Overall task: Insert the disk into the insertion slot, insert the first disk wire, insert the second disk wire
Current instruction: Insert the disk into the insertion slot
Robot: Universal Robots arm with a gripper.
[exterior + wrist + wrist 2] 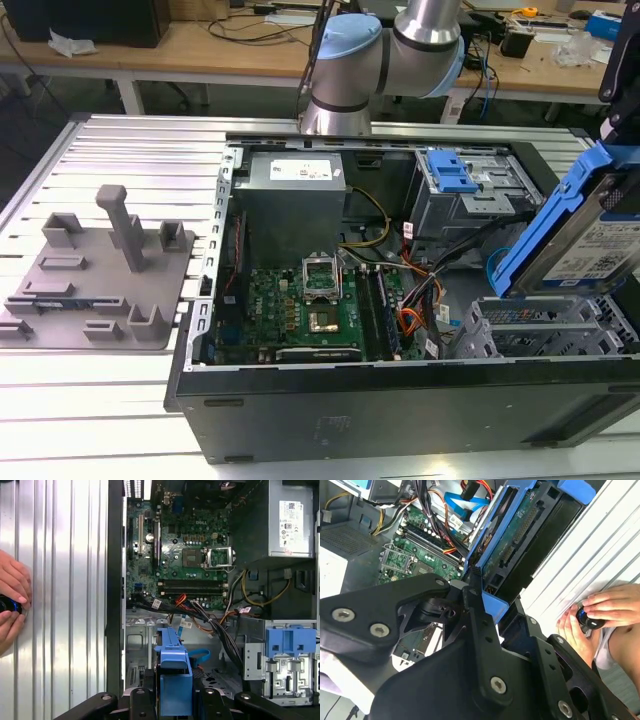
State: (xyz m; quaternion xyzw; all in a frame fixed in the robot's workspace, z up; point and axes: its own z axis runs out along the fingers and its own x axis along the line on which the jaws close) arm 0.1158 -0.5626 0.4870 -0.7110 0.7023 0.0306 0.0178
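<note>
Open computer case [400, 420]. The tilted disk [590, 240], clamped in the gripper [490, 602], hangs over the drive cage [545, 335]. A bundle of cables [425, 295] crowds the cage's side toward the exterior view's left; a latched grey box [455, 190] stands behind. A person's hands [612, 602] rest on the ribbed table [120, 150] beside the case.

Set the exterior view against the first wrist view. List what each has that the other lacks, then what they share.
Exterior view, not the first wrist view: the grey fixture plate on the ribbed table, the arm's joints, wooden benches behind, and the white label on the disk. First wrist view, not the exterior: a person's hands around a small dark object. Both: the open computer case, motherboard, power supply, blue latch, and the gripper shut on the disk's blue carrier, not yet in the insertion slot.
</note>
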